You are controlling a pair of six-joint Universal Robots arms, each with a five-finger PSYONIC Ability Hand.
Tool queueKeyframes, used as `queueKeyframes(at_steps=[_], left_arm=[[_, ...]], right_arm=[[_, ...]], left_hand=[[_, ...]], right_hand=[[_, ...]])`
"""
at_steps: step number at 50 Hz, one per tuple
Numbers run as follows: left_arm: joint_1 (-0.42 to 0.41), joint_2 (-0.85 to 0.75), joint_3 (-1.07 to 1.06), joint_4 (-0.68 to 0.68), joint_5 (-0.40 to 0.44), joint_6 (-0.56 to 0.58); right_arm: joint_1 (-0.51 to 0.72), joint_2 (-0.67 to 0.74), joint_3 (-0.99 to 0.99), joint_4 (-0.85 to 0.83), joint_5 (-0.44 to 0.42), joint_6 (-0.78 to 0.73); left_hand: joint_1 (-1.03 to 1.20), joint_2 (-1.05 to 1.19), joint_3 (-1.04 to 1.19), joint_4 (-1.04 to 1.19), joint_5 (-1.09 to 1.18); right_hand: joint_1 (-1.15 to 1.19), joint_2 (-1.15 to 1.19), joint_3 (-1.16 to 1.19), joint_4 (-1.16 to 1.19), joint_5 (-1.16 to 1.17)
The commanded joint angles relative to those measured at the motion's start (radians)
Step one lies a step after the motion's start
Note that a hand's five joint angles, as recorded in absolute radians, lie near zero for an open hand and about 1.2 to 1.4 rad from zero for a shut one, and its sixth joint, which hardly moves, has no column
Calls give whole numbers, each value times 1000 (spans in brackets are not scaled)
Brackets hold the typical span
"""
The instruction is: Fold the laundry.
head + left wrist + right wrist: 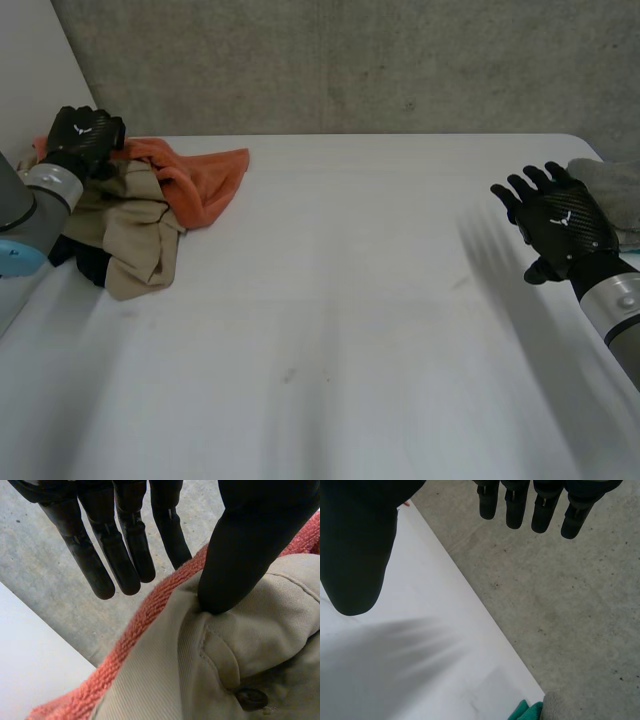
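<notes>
A laundry pile lies at the table's far left: an orange towel (200,180), a beige garment (135,230) and a dark cloth (90,262) under it. My left hand (85,135) sits on top of the pile's back edge. In the left wrist view its thumb (245,545) presses into the beige garment (200,680) near a dark button (251,698). Its fingers (125,555) reach nearly straight beyond the orange towel's edge (125,650), touching no cloth. My right hand (560,225) hovers open over the table's right side, fingers spread, holding nothing.
A grey cloth (610,190) lies at the table's right edge behind my right hand; the right wrist view shows it (555,707) beside a green cloth (527,712). The white table (350,300) stretches between the hands. A concrete floor shows beyond the table.
</notes>
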Motion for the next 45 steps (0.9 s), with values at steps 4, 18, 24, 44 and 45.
queueKeyframes(at_steps=[4, 18, 24, 44, 45], left_arm=[[4, -18, 25, 0, -15, -2], [0, 240, -56, 20, -10, -252], [-3, 247, -85, 10, 13, -265], [13, 204, -38, 26, -3, -265], [38, 180, -22, 26, -3, -263]], right_arm=[[-2, 9, 4, -1, 3, 0], [0, 9, 2, -1, 13, 0], [-2, 11, 2, -1, 11, -3], [0, 23, 2, -1, 11, -3], [-2, 23, 2, -1, 11, -3]], left_hand=[[487, 488, 491, 489, 506], [487, 488, 491, 489, 506], [487, 488, 491, 489, 506], [-305, -304, -301, -303, -287], [-302, -301, -298, -300, -284]], right_hand=[[-52, -42, -42, -43, -48], [-52, -42, -42, -43, -48], [-52, -42, -42, -43, -48], [-52, -42, -42, -43, -48], [-52, -42, -42, -43, -48]])
